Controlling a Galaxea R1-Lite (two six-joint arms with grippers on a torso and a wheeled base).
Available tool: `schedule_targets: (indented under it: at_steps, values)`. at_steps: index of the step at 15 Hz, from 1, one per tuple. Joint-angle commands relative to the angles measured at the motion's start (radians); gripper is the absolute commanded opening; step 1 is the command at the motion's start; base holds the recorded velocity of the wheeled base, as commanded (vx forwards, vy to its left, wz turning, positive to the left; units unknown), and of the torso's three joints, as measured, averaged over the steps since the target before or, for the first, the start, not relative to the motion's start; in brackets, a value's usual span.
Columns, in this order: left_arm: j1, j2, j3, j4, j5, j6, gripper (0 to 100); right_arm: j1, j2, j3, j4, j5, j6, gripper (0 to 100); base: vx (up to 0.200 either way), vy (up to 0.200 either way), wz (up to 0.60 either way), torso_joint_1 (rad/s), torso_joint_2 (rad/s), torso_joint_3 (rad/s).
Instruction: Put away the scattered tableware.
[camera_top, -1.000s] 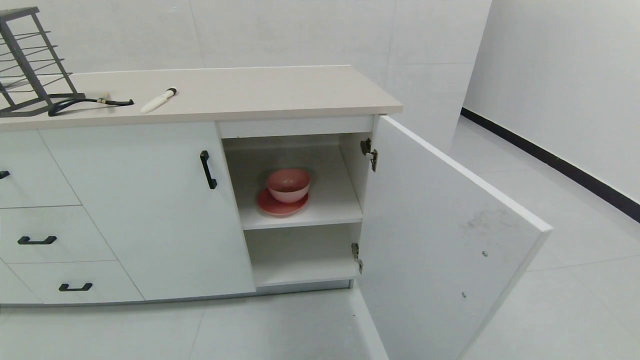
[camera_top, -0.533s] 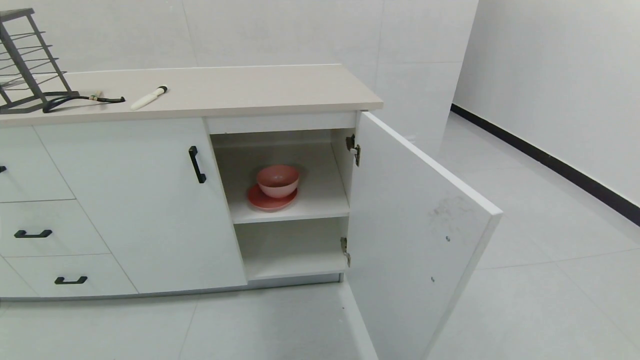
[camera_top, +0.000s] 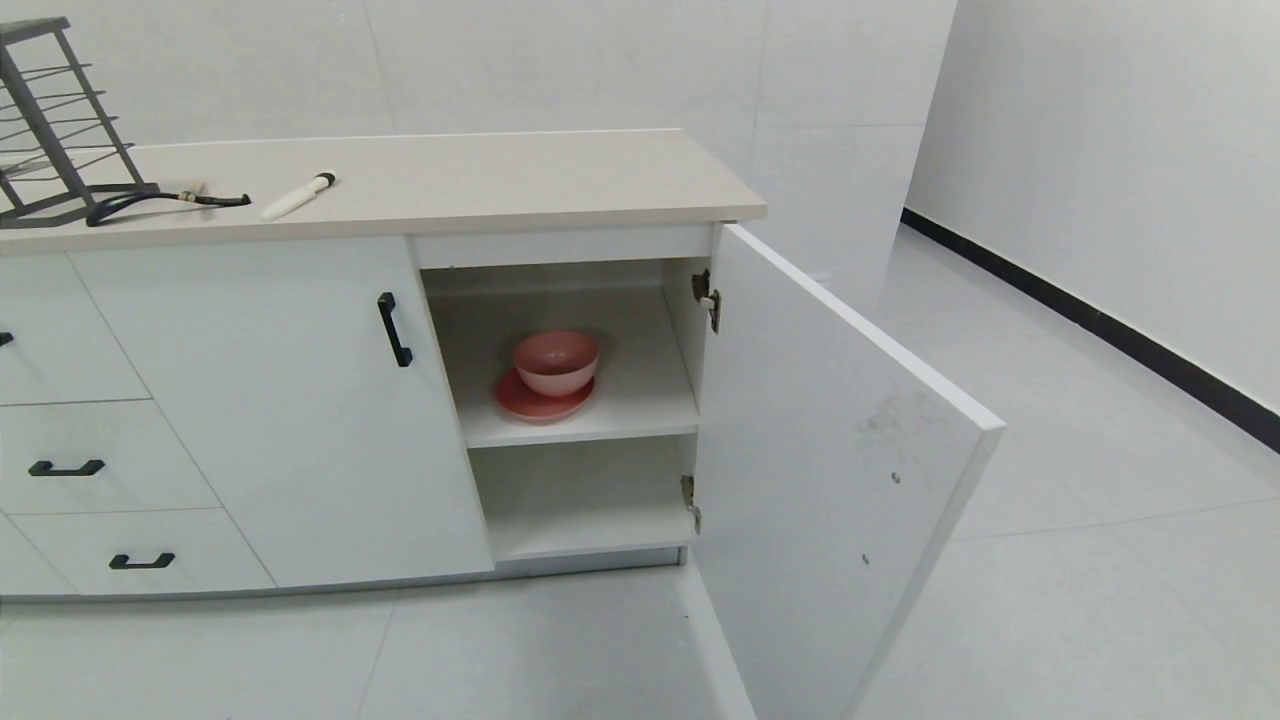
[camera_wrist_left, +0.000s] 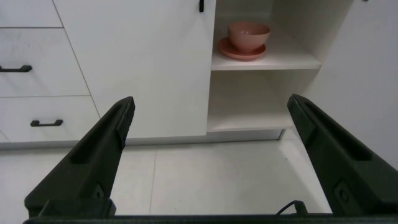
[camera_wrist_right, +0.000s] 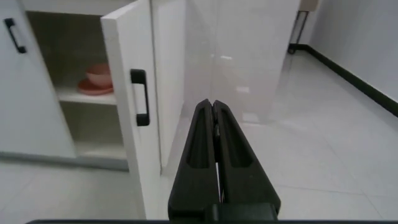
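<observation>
Stowed: pink plastic bowl (camera_top: 555, 362) stacked on coral plate (camera_top: 525, 403), upper shelf (camera_top: 650, 390); white cabinet door (camera_top: 830, 450) open, likely for more. My left gripper (camera_wrist_left: 211, 102) spread, right gripper (camera_wrist_right: 213, 106) pinched together.

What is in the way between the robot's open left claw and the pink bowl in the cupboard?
Nothing visible. The open left gripper faces the pink bowl, which sits on a red plate on the upper shelf, with bare floor between. The cupboard door is swung wide open, off to the side.
</observation>
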Motion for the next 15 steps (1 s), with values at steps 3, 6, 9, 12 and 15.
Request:
schedule_targets:
  at_steps: [3, 6, 9, 12, 15]
  values:
    - [0.001, 0.0, 0.0, 0.0, 0.0, -0.001, 100, 0.135, 0.479, -0.079, -0.23, 0.141, -0.04, 0, 0.0, 0.0, 0.0, 0.0, 0.0, 0.0]
    - [0.001, 0.0, 0.0, 0.0, 0.0, -0.003, 100, 0.218, 0.65, -0.109, -0.325, 0.18, -0.087, 0, 0.0, 0.0, 0.0, 0.0, 0.0, 0.0]
    - [-0.001, 0.0, 0.0, 0.0, -0.001, -0.004, 100, 0.223, 0.817, -0.126, -0.417, 0.183, -0.107, 0, 0.0, 0.0, 0.0, 0.0, 0.0, 0.0]
    - [-0.001, 0.002, 0.0, 0.0, -0.001, -0.006, 100, 0.224, 1.021, -0.122, -0.656, 0.221, -0.109, 0, 0.0, 0.0, 0.0, 0.0, 0.0, 0.0]
    - [-0.001, 0.0, 0.0, 0.0, 0.0, -0.024, 100, 0.224, 1.182, -0.116, -0.851, 0.315, -0.126, 0, 0.0, 0.0, 0.0, 0.0, 0.0, 0.0]
